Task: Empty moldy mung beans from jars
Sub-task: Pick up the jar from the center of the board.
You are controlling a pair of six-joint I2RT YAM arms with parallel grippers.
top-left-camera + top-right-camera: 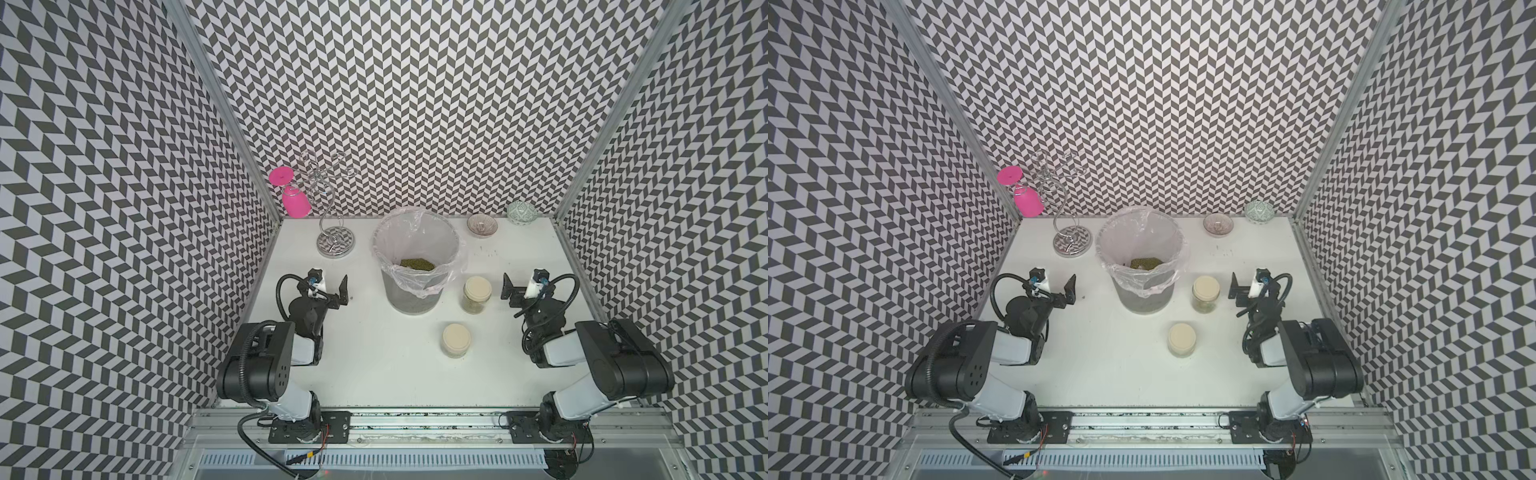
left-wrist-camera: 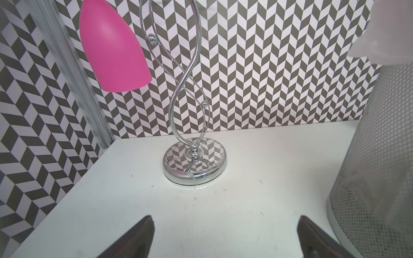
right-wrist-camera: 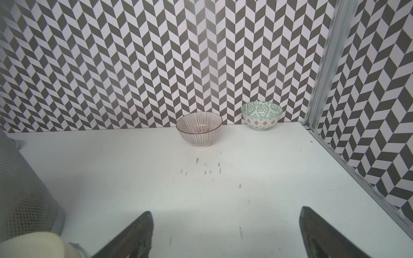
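Two clear glass jars with cream lids stand upright on the white table in both top views. The far jar (image 1: 478, 293) (image 1: 1205, 294) is just right of the bin, and the near jar (image 1: 456, 340) (image 1: 1182, 340) is closer to the front. A heap of olive-green mung beans (image 1: 417, 264) (image 1: 1145, 262) lies inside the lined bin. My left gripper (image 1: 344, 291) (image 2: 225, 217) is open and empty, left of the bin. My right gripper (image 1: 506, 287) (image 3: 226, 211) is open and empty, right of the far jar, whose lid (image 3: 31, 244) shows in the right wrist view.
The grey mesh bin (image 1: 411, 299) (image 2: 380, 156) (image 3: 22, 201) with a clear plastic liner stands mid-table. A chrome stand (image 1: 336, 243) (image 2: 194, 165) holding a pink glass (image 1: 296, 203) (image 2: 111, 49) is back left. Two patterned bowls (image 3: 199, 131) (image 3: 261, 115) sit back right.
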